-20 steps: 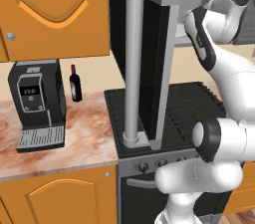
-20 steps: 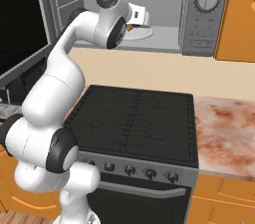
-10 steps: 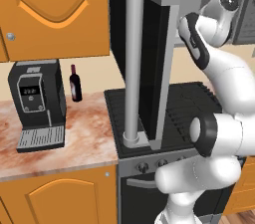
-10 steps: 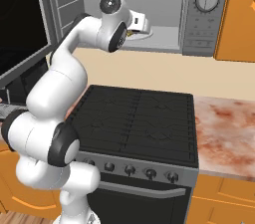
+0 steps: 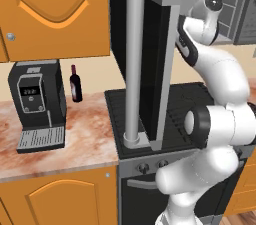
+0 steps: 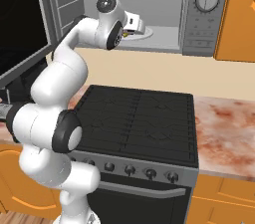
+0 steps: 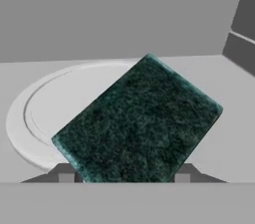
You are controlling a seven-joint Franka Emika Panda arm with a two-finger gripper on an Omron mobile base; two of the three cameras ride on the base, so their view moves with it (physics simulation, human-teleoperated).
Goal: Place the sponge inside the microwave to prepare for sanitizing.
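Two jaws (image 7: 124, 177) pinching the sponge (image 7: 137, 121) inside the microwave (image 6: 149, 14).
Gripping at both sides of the sponge's near end, dark green face filling the middle of the hand view, tilted corner-up over the white turntable (image 7: 37, 113). Reaching through the microwave's mouth in the right base view, wrist just over the turntable rim, door (image 5: 147, 64) swung wide open to the left. Standing in front of a black stove (image 6: 139, 121); coffee machine (image 5: 37, 104) and small bottle (image 5: 75, 84) sitting on the marbled bench (image 5: 85, 134) well apart.

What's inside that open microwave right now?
Inside the microwave sits a white turntable, with the gripper holding the green-topped sponge over it. The sponge covers part of the turntable and its own underside.
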